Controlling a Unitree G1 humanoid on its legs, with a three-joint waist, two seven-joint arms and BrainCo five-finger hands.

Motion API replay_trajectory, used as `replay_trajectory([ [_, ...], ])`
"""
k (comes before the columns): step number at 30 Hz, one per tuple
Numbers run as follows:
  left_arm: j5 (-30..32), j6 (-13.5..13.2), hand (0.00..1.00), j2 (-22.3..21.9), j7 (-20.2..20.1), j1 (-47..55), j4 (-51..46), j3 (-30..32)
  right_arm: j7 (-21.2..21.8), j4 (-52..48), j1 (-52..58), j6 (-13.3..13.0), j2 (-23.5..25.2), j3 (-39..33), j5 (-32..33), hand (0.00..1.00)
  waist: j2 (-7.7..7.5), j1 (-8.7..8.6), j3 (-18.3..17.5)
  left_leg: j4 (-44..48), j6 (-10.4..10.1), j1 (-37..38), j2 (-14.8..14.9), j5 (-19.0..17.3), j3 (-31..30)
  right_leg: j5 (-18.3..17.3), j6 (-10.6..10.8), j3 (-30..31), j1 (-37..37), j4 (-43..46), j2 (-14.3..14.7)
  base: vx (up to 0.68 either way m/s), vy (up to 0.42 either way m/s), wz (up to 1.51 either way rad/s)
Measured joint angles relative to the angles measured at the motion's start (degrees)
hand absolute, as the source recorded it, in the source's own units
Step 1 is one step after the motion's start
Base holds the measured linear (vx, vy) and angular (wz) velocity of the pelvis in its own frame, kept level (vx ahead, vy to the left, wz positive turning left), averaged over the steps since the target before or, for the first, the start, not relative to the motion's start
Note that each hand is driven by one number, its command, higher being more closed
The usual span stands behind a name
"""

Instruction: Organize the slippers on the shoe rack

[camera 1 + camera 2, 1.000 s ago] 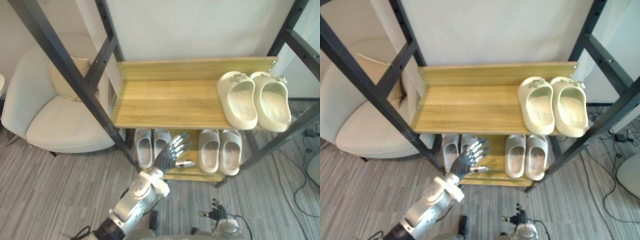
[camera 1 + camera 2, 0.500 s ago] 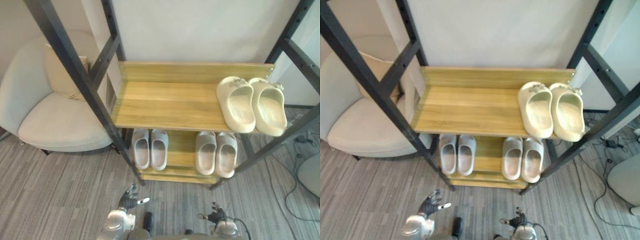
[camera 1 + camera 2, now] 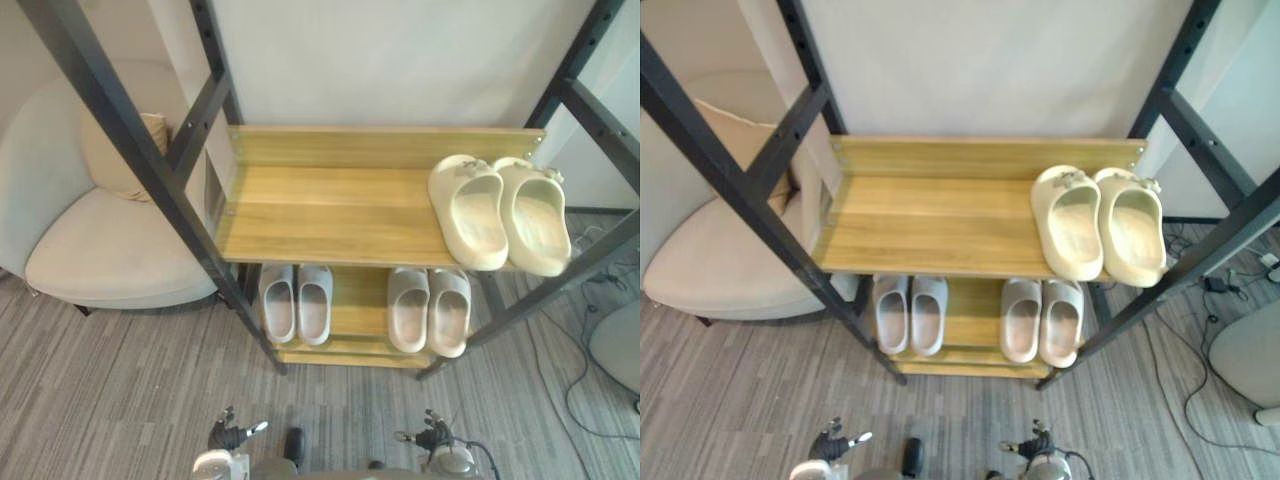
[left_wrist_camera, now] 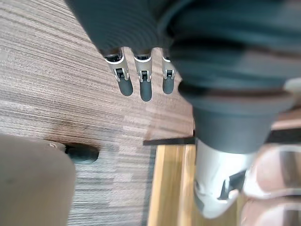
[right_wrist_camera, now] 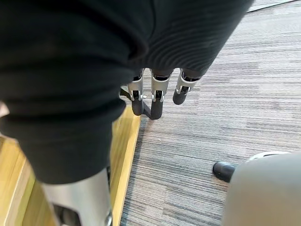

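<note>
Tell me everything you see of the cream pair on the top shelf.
The cream pair is two thick slide slippers of smooth, foam-like material. They lie soles down, side by side and touching, toes toward the back, at the right end of the wooden top shelf, heels at its front edge.

shelves [image 3: 330,210] honey wood | frame [image 3: 139,150] black | top slippers [image 3: 470,210] cream | lower slippers [image 3: 279,302] pale grey | carpet [image 3: 110,390] grey-striped

cream armchair [image 3: 110,262], tan cushion [image 3: 100,165], grey carpet [image 3: 100,400]
</note>
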Motion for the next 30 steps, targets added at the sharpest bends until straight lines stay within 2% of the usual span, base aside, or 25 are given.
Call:
replay_trajectory([
  [1,0.0,0.0,0.0,-0.1,0.1,0.0,-0.4,0.4,-0.1,-2.2,0.4,0.2,0.2,-0.2,-0.1,0.0,0.25,-0.15,0.3,3.2,0.3,-1.1,-0.5,-1.4,-1.4,0.7,-0.7,1.5,-5.1,12.1,-0.8,0.0,0.007,0.65],
  [2,0.0,0.0,0.0,-0.3,0.1,-0.2,-0.5,0.5,-0.1,-4.1,1.4,0.2,0.7,-0.2,0.0,0.0,-0.01,-0.26,0.6,5.3,0.6,-1.3,-1.0,-2.4,-3.2,2.0,-2.3,4.5,-8.8,20.2,-0.6,0.1,-0.001,0.87],
  [3,0.0,0.1,0.0,-0.1,0.2,-0.4,-0.6,1.2,-0.2,-4.9,2.1,0.1,1.4,0.0,0.0,0.0,-0.46,-0.26,0.6,7.3,0.5,-1.4,-1.4,-3.5,-5.0,1.0,-2.0,9.2,-11.8,25.9,0.9,0.14,-0.03,0.97],
  [4,0.0,0.2,0.0,-0.1,1.0,-0.5,-0.7,1.6,-0.3,-5.8,2.5,0.2,2.0,0.3,0.0,0.0,-0.85,-0.16,0.4,9.2,0.7,-2.0,-1.5,-4.2,-6.9,-1.2,-1.3,12.2,-12.9,27.2,2.9,0.15,-0.084,1.02],
  [6,0.1,0.4,0.0,-0.3,1.2,-0.9,-1.1,1.8,-0.4,-6.2,2.9,0.1,2.4,0.4,0.0,0.0,-1.19,-0.04,0.5,10.9,0.1,-3.2,-2.3,-5.1,-10.7,-3.1,-0.6,15.9,-13.4,23.8,4.7,0.07,-0.118,1.05],
  [7,0.2,0.4,0.0,-0.5,1.2,-1.3,-1.2,1.9,-0.6,-6.2,2.9,0.2,2.3,0.3,0.0,0.0,-1.32,-0.09,0.4,11.2,-0.1,-3.8,-3.0,-5.2,-12.3,-3.2,-0.6,16.8,-13.1,20.6,4.6,0.04,-0.21,1.26],
  [8,0.6,0.3,0.0,-0.5,1.2,-1.8,-1.7,1.9,-0.8,-6.1,3.0,0.3,2.4,0.3,0.2,0.0,-2.31,-0.21,0.5,11.8,-0.6,-4.3,-4.8,-5.4,-14.8,-1.5,-1.6,16.8,-11.3,12.3,3.1,0.07,-0.315,1.18],
  [9,1.2,0.3,0.0,-0.6,1.3,-2.2,-1.8,2.1,-0.8,-5.9,3.1,0.5,2.6,0.2,0.2,0.0,-3.29,0.1,0.4,11.8,-1.0,-4.6,-5.9,-5.5,-16.0,-5.1,-1.9,15.5,-9.4,8.6,1.3,0.08,-0.278,1.1],
  [11,1.3,0.2,0.0,-3.0,1.2,-2.4,-1.5,2.5,-0.8,-6.0,2.4,0.9,2.6,-1.6,0.2,0.0,0.47,0.33,-0.2,11.1,-2.5,-5.7,-3.0,-4.9,-17.0,-4.1,-3.1,11.0,-8.8,5.0,2.6,0.1,-0.228,0.74],
  [12,1.3,0.1,0.0,-4.0,1.2,-2.3,-1.5,3.3,-0.8,-5.9,2.1,1.0,2.6,-1.9,0.2,0.0,1.63,0.46,-0.2,9.9,-3.7,-5.8,-1.9,-4.1,-17.4,-3.6,-3.6,9.9,-8.2,3.9,3.2,0.15,-0.242,0.55],
  [13,1.3,0.1,0.0,-4.4,1.3,-2.2,-1.3,3.8,-0.8,-5.9,1.6,0.9,2.7,-1.9,0.2,0.0,2.08,0.63,-0.3,8.8,-4.4,-5.8,-0.9,-3.5,-17.6,-3.3,-3.9,8.8,-7.9,3.1,4.0,0.14,-0.199,0.33],
  [16,1.3,0.1,0.0,-4.3,1.2,-3.0,-0.3,3.7,-0.9,-6.0,0.7,0.9,4.0,-1.9,0.2,0.0,2.15,0.62,-0.3,6.8,-5.6,-5.0,1.0,-2.3,-18.0,-2.7,-4.8,5.9,-5.3,0.6,5.3,0.14,-0.137,0.43],
  [17,1.4,0.1,0.0,-4.3,1.2,-3.5,-0.1,3.6,-0.9,-6.2,0.5,0.9,4.2,-1.9,0.2,0.0,1.66,0.65,-0.2,5.8,-5.7,-4.4,1.7,-1.6,-18.4,-2.5,-5.0,4.4,-4.0,-0.6,5.7,0.14,-0.106,0.67],
  [20,2.3,0.1,0.0,-4.7,1.2,-4.5,0.2,3.4,-1.1,-6.3,-0.9,0.7,4.3,-1.9,0.3,0.0,0.99,0.75,0.4,4.7,-6.1,-3.9,2.0,-0.3,-19.2,-2.4,-5.2,1.8,-2.0,-2.0,5.8,0.13,-0.059,0.49],
  [23,2.4,0.3,0.0,-5.7,1.3,-5.0,0.3,3.4,-1.2,-6.3,-2.3,0.7,4.2,-1.8,0.5,0.0,1.44,0.76,0.8,4.7,-5.7,-3.9,1.6,0.9,-18.6,-2.2,-5.5,0.1,-0.7,-2.9,5.5,0.05,0.011,0.31],
  [24,2.4,0.4,0.0,-5.8,1.3,-5.1,0.2,3.2,-1.3,-6.2,-3.0,0.7,4.3,-1.5,0.8,0.0,1.46,0.74,0.9,5.0,-5.4,-4.6,1.2,2.4,-16.4,-2.2,-5.6,-0.6,-0.6,-2.9,5.1,0.01,-0.02,0.61],
  [25,2.4,0.4,0.0,-5.8,1.2,-5.3,0.1,2.5,-1.5,-6.3,-4.0,0.7,4.3,-1.4,1.4,0.0,1.43,0.09,1.1,5.1,-4.0,-6.8,0.4,5.6,-11.9,-0.9,-7.0,-1.4,-0.8,-3.5,4.6,-0.02,-0.016,0.72],
  [26,2.4,0.4,0.0,-5.8,1.3,-5.5,0.1,2.1,-1.6,-6.4,-4.0,0.7,4.5,-1.3,1.8,0.0,1.45,-0.17,1.1,3.7,-3.6,-6.7,0.8,6.8,-10.0,0.0,-7.8,-2.4,-0.8,-4.5,4.0,-0.05,0.008,0.8],
  [27,2.6,0.4,0.0,-5.8,1.3,-6.0,0.1,1.8,-1.7,-7.0,-4.0,0.7,4.8,-0.8,2.3,0.0,1.7,-0.39,1.2,5.2,-2.9,-7.5,1.4,5.7,-4.7,0.5,-8.1,-4.1,-0.6,-5.7,4.0,-0.08,0.044,0.69],
  [28,3.3,1.0,0.0,-5.8,1.3,-6.8,0.2,1.9,-2.0,-7.9,-4.2,0.8,4.5,-0.6,2.3,0.0,2.47,-0.57,2.2,15.8,-0.1,-10.1,3.7,-0.8,4.5,0.4,-8.2,-6.3,-0.1,-5.7,4.3,-0.11,0.033,0.78],
  [29,3.6,1.5,0.0,-5.8,1.3,-6.9,0.2,1.9,-2.1,-8.6,-4.1,0.8,4.3,-0.7,2.3,0.0,2.74,-0.86,3.1,22.8,0.7,-10.5,6.0,-4.0,10.4,0.4,-8.3,-8.2,0.7,-4.8,4.2,-0.14,0.019,0.78],
  [30,4.0,1.6,0.0,-5.8,1.3,-6.7,0.2,1.9,-2.2,-8.6,-3.7,0.8,4.3,-1.1,2.3,0.0,2.9,-1.24,3.1,26.3,0.6,-10.2,7.9,-5.4,14.1,0.4,-8.3,-9.8,0.9,-3.7,4.0,-0.12,0.035,0.71],
])
